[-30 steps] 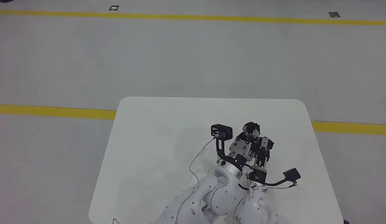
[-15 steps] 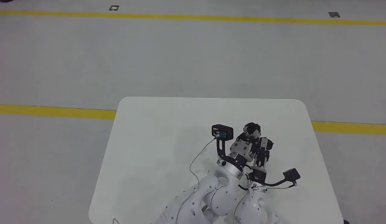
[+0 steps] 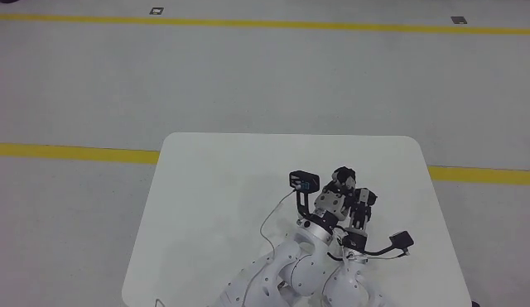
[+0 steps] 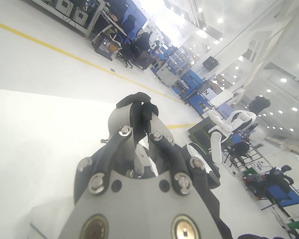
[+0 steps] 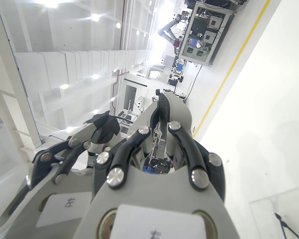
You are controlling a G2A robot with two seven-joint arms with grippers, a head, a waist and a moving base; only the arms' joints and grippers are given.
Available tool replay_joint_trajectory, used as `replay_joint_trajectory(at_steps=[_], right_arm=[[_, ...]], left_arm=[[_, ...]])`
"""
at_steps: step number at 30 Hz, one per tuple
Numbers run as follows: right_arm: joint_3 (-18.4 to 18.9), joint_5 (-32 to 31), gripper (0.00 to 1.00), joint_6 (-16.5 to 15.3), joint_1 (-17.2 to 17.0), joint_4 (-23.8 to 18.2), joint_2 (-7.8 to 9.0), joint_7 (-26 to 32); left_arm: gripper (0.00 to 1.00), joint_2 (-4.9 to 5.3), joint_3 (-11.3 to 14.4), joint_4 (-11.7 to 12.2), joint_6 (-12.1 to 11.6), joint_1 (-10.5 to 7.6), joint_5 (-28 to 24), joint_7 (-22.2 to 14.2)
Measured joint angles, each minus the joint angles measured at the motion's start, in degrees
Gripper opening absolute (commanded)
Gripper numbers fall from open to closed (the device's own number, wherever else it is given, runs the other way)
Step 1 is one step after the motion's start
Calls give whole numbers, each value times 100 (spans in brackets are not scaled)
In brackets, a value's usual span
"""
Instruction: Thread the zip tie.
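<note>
Both grippers hang close together above the white table [image 3: 215, 191], near its right half. My left gripper [image 4: 142, 109] is shut, its black-wrapped fingertips pressed together; from above it is the dark tip [image 3: 343, 177]. In the right wrist view the left gripper [image 5: 105, 125] sits just beside my right gripper [image 5: 161, 98], which is shut with its ribbed black pads together. A thin dark strip, apparently the zip tie [image 5: 125, 117], runs from the left gripper's tips toward the right gripper. From above the right gripper [image 3: 363, 201] is just nearer the robot.
A thin cable [image 3: 273, 216] trails over the table beside the arms. A clear sheet with a dark cable on it [image 5: 279, 210] lies at the table's near part. Yellow floor lines [image 3: 74, 151] run beyond the table's edges.
</note>
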Motion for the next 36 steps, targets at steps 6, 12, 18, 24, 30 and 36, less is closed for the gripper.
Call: replay_joint_trajectory(at_steps=[6,12,18,24,30,36], right_arm=[[20,12,0,0,-12,-14,4,16],[40,26,0,0,-20,-5,10,53],[42,10,0,0,-20,15,12,74],[23,-12,0,0,-13,41,10,68],[10,-7,0,0,8,60,5,49],[7,-11,0,0,5,27,4,23]], left_arm=[[0,-10,11,9,37,-1,17,37],[0,3,-16,-22,-184,2,-329,-252],[0,-5,9,10,61,-17,-80,-190],[0,-15,17,21,171,-25,-33,-169],[0,-20,18,25,263,-22,6,-145],[0,-10,-13,-9,263,-11,16,-157]])
